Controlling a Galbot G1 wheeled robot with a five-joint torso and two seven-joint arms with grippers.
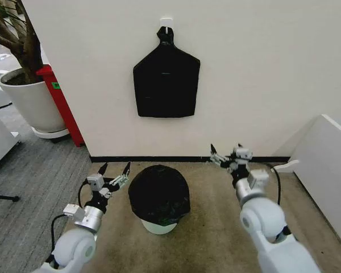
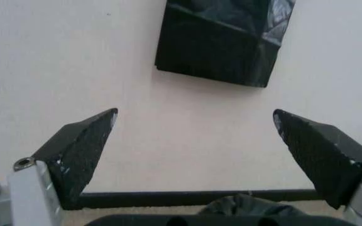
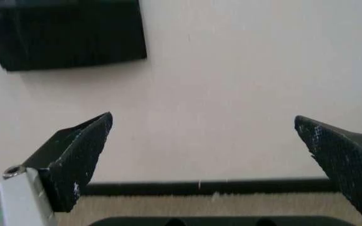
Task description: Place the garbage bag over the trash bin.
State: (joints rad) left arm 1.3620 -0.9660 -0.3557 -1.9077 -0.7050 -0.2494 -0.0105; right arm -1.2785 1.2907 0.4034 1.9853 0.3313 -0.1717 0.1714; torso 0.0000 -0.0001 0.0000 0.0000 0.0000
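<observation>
A large white plant pot (image 1: 31, 102) holding a tree stands far left beside a red stand (image 1: 59, 99); raised well above the tan floor (image 1: 210, 227), the left end effector (image 1: 115, 170) hovers just beside the garbage bag (image 1: 159, 193), fingers spread wide and empty. The glossy black bag is draped over the trash bin (image 1: 158, 227) at centre – the bin's white base shows beneath the crinkled plastic, its mouth covered. Above it on the cream wall (image 1: 261, 74) hangs a flat black bundle (image 1: 166, 82) from a hook. Open floor lies either side of the bin up to the dark baseboard (image 1: 187, 160). The right end effector (image 1: 224, 156) is raised near the baseboard, well apart from the bag, fingers parted and holding nothing – a white panel (image 1: 324, 165) stands at far right
</observation>
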